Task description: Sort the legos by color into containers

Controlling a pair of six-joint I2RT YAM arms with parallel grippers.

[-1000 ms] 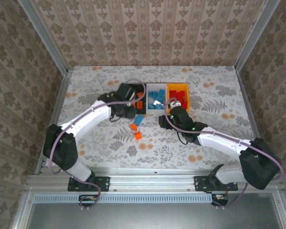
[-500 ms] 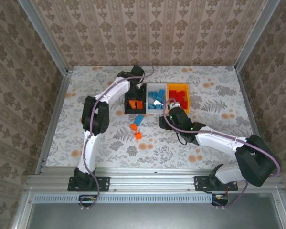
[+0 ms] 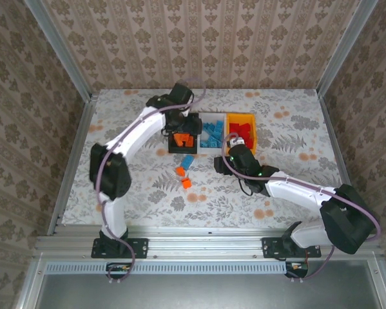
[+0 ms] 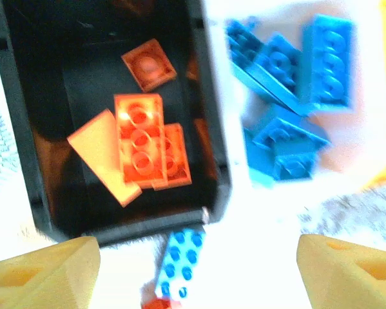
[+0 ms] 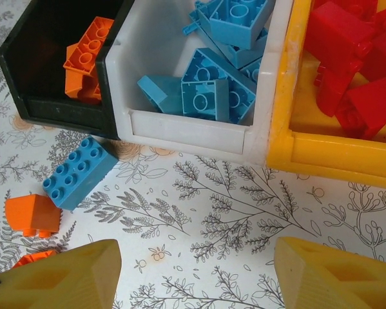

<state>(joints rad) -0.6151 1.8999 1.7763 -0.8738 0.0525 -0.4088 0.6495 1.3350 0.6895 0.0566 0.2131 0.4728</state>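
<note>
Tabletop: orange legos under left gripper

Side by side in a row, walls touching: black bin with a few orange bricks lying flat; white bin heaped with blue bricks; yellow-orange bin piled with red bricks. Outside, just in front of the black bin, one loose blue brick, studs up; near it an orange piece, then possibly a second orange piece, half hidden.
</note>
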